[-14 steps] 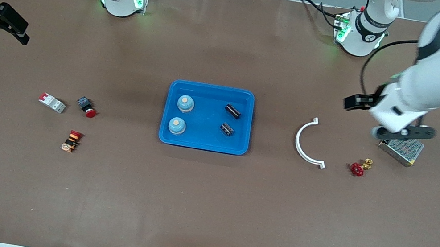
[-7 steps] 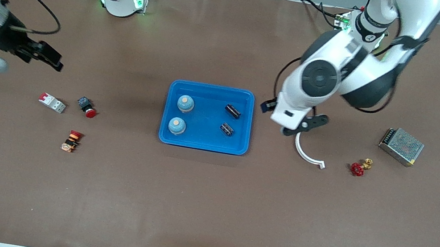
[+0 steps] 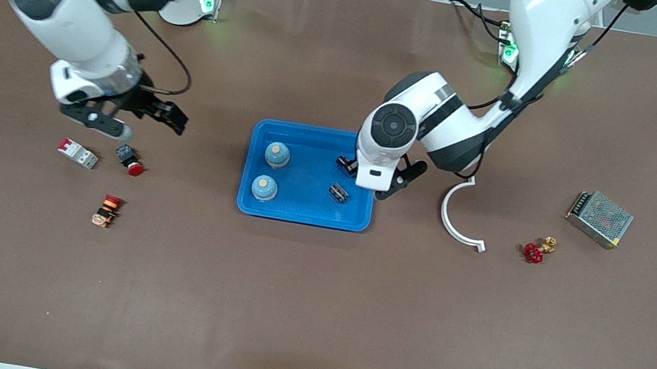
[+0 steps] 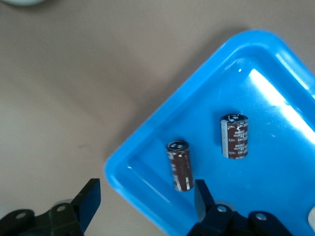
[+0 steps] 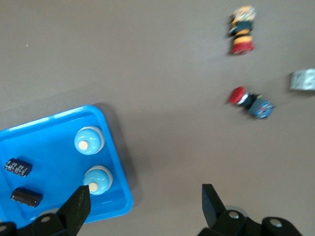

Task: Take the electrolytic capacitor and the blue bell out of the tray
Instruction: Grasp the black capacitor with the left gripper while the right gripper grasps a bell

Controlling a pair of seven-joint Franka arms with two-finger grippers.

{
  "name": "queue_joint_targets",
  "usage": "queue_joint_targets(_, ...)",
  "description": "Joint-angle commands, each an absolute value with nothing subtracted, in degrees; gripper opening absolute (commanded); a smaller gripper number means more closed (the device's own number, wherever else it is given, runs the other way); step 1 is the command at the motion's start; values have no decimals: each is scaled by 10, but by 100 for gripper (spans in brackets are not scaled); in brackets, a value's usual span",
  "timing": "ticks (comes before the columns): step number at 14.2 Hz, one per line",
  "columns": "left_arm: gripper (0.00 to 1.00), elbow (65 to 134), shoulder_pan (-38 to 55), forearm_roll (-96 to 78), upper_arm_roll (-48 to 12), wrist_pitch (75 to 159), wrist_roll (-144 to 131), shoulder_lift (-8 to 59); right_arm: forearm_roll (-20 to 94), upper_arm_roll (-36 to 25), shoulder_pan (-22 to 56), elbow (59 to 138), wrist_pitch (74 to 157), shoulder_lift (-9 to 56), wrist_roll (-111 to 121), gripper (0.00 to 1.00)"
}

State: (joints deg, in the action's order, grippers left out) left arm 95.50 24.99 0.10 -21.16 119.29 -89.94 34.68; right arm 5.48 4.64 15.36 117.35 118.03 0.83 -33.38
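A blue tray (image 3: 318, 130) sits mid-table. It holds two light blue bells (image 3: 277, 154) (image 3: 264, 187) and two dark capacitors (image 3: 338, 192); the other capacitor (image 3: 344, 163) is partly hidden under my left hand. My left gripper (image 3: 400, 182) is open over the tray's edge at the left arm's end. Its wrist view shows the tray (image 4: 275, 162), both capacitors (image 4: 179, 165) (image 4: 235, 136) and the open gripper (image 4: 146, 201). My right gripper (image 3: 141, 117) is open over bare table, between the tray and the small parts. Its wrist view shows the bells (image 5: 89, 139) (image 5: 98, 179) and the gripper (image 5: 145, 204).
A white curved piece (image 3: 480, 244), a red valve (image 3: 534, 251) and a metal mesh box (image 3: 598, 217) lie toward the left arm's end. A white-red breaker (image 3: 77, 153), a red push button (image 3: 130, 161) and an orange-red button (image 3: 106, 209) lie toward the right arm's end.
Both arms have swung in from the table's ends toward the tray. The left gripper now hangs over the tray's edge; the right gripper is above bare table. The objects have not moved.
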Motion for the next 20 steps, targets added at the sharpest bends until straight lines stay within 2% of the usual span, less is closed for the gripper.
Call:
queue_joint_targets(1,75,951,267,32,-208,1246,-978,382,46,40,192,1185,1236,40,-393,100)
queue_joint_targets(8,64,954,285,55,-207,1309,-1052,424,31,40,243,1192,1344,134,-489,100)
queue_joint_targets(9,57,954,286,55,-207,1312,-1053,429,30,40,243,1192,1360,147,-491,100)
queue_joint_targets(10,42,954,288,55,-207,1312,-1053,430,31,40,246,1193,1376,158,-498,100)
queue_joint_targets(11,18,954,289,55,-207,1311,-1052,430,30,40,258,1192,1392,170,-519,100)
queue_joint_targets(12,3,954,289,55,-207,1311,-1052,429,29,40,268,1190,1410,183,-532,100)
queue_joint_targets(15,0,954,288,61,-205,1302,-1051,417,28,39,273,1175,1447,220,-537,100)
queue_joint_targets(20,0,947,258,76,-206,1196,-1020,327,24,34,287,1150,1473,265,-549,100)
